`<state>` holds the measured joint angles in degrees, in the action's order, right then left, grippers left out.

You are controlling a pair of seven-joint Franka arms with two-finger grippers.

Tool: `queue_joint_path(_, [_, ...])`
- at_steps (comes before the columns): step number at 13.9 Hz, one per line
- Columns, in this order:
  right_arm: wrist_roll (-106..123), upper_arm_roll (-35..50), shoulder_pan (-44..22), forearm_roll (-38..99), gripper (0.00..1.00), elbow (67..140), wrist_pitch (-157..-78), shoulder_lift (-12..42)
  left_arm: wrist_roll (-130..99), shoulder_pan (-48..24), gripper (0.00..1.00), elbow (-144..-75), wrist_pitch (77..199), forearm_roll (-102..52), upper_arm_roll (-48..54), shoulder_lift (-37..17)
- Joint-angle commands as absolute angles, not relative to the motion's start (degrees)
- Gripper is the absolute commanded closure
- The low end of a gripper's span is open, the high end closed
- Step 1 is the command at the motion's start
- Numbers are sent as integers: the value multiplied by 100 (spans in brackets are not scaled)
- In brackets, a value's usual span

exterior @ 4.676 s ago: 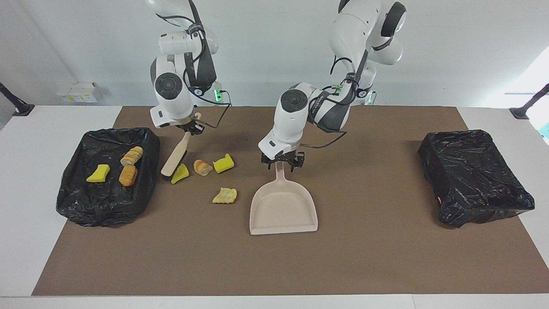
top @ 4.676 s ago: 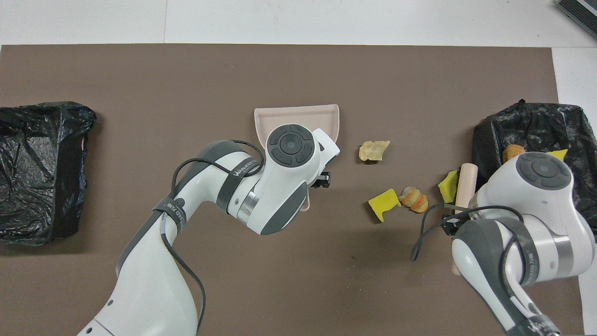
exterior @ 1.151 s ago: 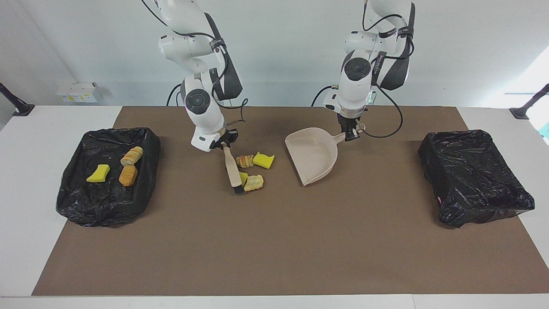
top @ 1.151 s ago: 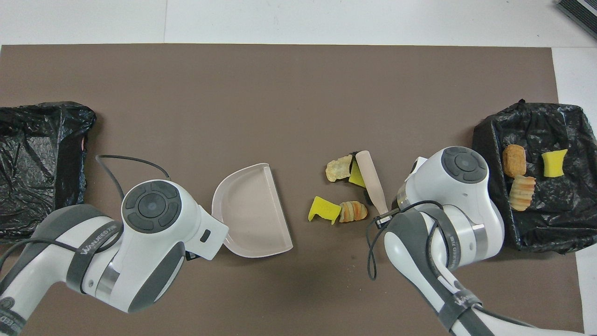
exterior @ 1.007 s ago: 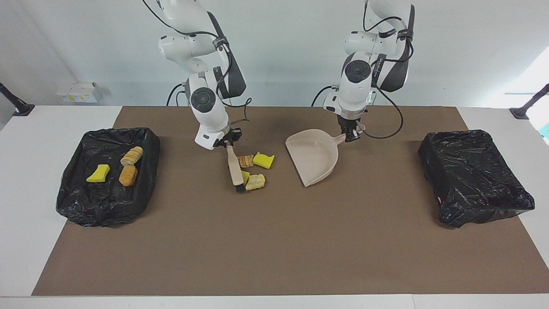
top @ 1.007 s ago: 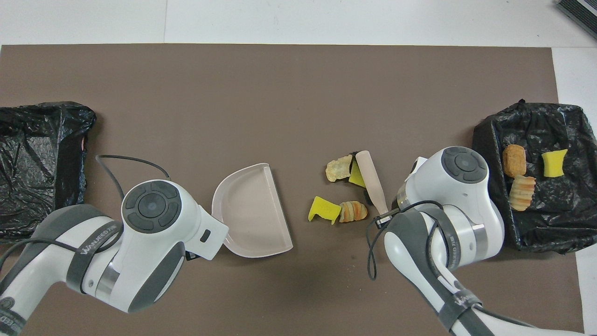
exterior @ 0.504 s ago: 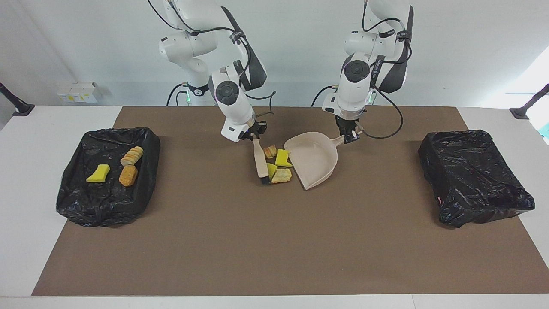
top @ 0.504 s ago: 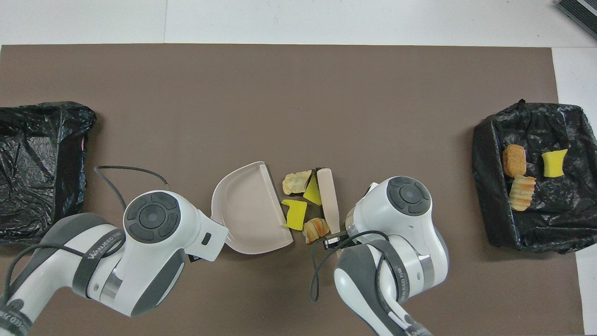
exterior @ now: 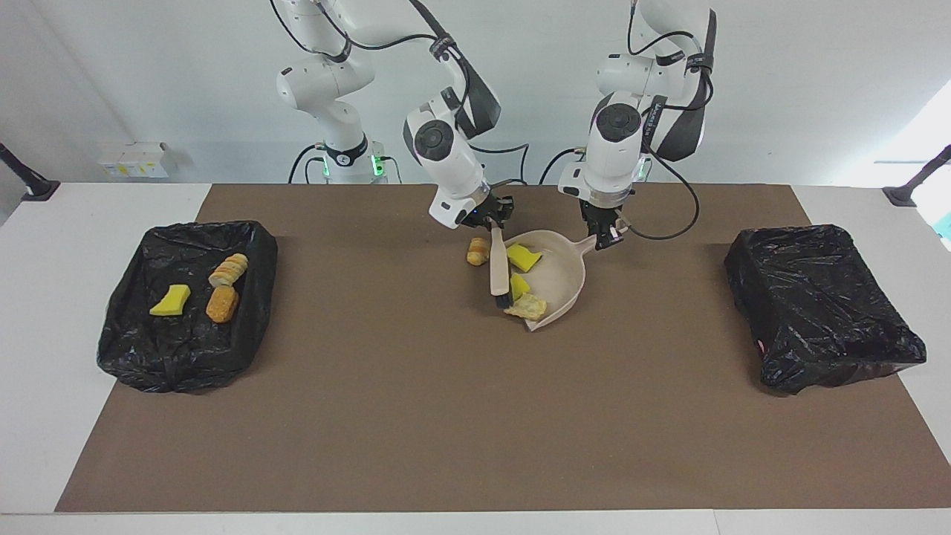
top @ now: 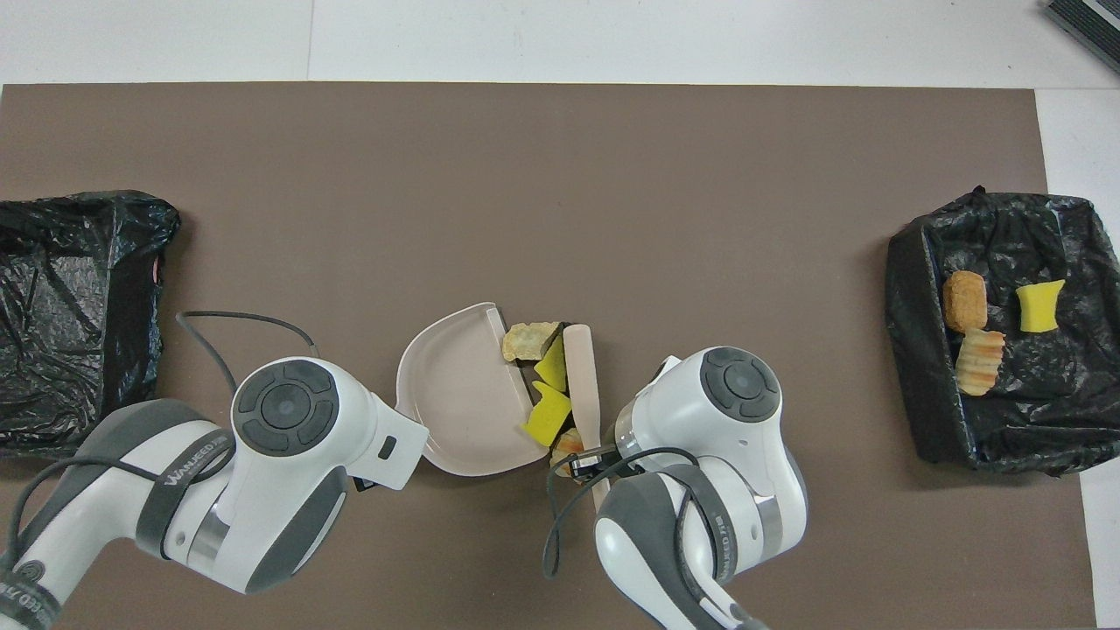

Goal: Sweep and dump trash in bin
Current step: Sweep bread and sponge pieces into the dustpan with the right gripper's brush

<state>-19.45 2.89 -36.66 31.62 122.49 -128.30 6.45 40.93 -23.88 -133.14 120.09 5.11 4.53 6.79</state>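
Observation:
My left gripper [exterior: 605, 235] is shut on the handle of the beige dustpan [exterior: 556, 276], which lies on the brown mat with its mouth toward the right arm's end. My right gripper [exterior: 491, 223] is shut on the beige brush [exterior: 497, 261], whose bristles rest at the pan's mouth. Two yellow sponge pieces [exterior: 524, 257] [top: 553, 371] and a tan crusty chunk [exterior: 527, 305] sit at the pan's lip and just inside it. One bread-like roll [exterior: 476, 251] lies on the mat beside the brush handle, outside the pan. In the overhead view the wrists cover both grippers.
A black-lined bin [exterior: 186, 364] at the right arm's end of the table holds three scraps. A second black-lined bin [exterior: 817, 312] stands at the left arm's end. Bare brown mat [exterior: 475, 416] stretches farther from the robots than the dustpan.
The right gripper has dragged the brush toward the left arm's end, pushing the scraps into the dustpan's mouth. The bread-like roll has slipped to the brush's outer side. The dustpan has moved toward the left arm's end and nearer the robots, and turned its mouth toward the right arm's end.

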Motion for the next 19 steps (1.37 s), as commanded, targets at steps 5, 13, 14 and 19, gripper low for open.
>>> queue_joint_path(5, [-3268, 281, -3753, 3498, 100, 11637, -12631, 730, 3543, -2382, 100, -13474, 12533, 554, 404, 739])
queue_joint_path(13, [-3034, 211, -3201, 2269, 100, 11802, -10767, 159, 4707, -2399, 100, -13509, 12155, 554, 404, 800])
queue_joint_path(14, [-2841, 211, -3121, 2163, 100, 12013, -10697, 71, 4998, -2399, 100, -13491, 12103, 554, 404, 809])
queue_joint_path(19, [-1795, 228, -2865, 1547, 100, 12927, -10607, -448, 5212, -2461, 100, -13509, 11856, 554, 413, 774])
